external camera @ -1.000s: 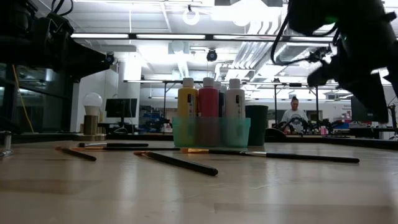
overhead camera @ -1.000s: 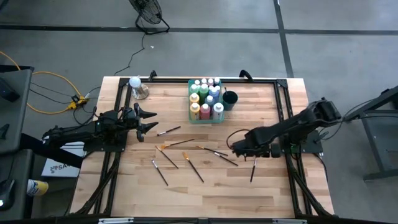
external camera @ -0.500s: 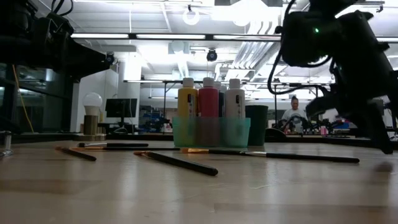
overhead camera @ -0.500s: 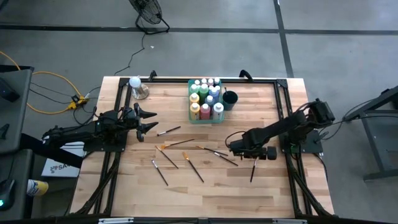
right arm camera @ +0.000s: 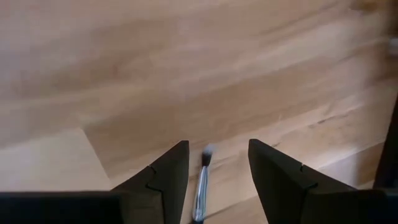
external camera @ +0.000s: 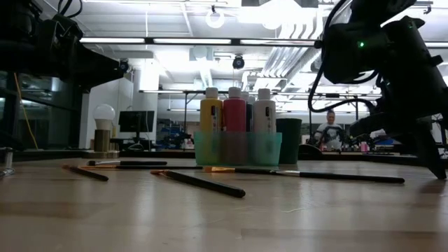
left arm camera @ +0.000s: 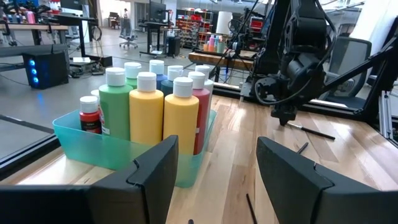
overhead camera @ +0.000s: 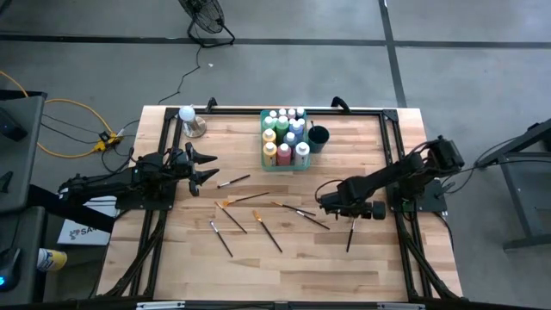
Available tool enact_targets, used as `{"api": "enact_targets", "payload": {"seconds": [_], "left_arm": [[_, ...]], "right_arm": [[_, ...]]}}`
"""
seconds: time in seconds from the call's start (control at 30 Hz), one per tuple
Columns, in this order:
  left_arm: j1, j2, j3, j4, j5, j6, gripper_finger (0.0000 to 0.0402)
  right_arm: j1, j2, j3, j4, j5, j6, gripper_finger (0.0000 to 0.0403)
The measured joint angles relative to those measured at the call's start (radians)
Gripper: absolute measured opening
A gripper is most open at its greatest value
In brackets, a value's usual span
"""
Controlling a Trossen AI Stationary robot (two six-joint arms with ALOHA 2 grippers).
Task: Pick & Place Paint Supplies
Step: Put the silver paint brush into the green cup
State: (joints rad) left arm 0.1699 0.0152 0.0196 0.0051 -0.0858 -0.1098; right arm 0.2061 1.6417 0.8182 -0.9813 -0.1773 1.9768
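Several thin paintbrushes lie flat on the wooden table (overhead camera: 284, 267); one dark brush (overhead camera: 350, 234) lies near the right side. My right gripper (overhead camera: 349, 214) points steeply down over that brush's far end, open. In the right wrist view its fingers stand on either side of the brush's pale bristle tip (right arm camera: 206, 151) without touching it. White-capped paint bottles (overhead camera: 284, 138) stand in a teal bin (left arm camera: 74, 134) at the far middle. My left gripper (overhead camera: 205, 165) waits open and level at the table's left, facing the bin.
A dark cup (overhead camera: 318, 137) stands right of the bin. A clear object with a white ball top (overhead camera: 188, 119) sits at the far left corner. More brushes (overhead camera: 258, 215) are scattered across the table's middle. Black frame rails (overhead camera: 392, 142) line the table's sides.
My right gripper has sunk toward the table over the right-hand brush, its fingers ending low beside the brush's far end. Its gap looks unchanged. No brush has moved.
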Motion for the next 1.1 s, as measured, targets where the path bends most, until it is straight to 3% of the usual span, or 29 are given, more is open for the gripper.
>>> {"api": "enact_targets", "payload": {"seconds": [0.53,1.1], "left_arm": [[0.000,0.000,0.000,0.000,0.000,0.000,0.0211],[0.000,0.000,0.000,0.000,0.000,0.000,0.0211]], "right_arm": [[0.002,-0.003,-0.044,0.118,-0.025,0.018,0.0153],[0.004,0.001,-0.045,0.159,-0.016,0.012,0.0020]]}}
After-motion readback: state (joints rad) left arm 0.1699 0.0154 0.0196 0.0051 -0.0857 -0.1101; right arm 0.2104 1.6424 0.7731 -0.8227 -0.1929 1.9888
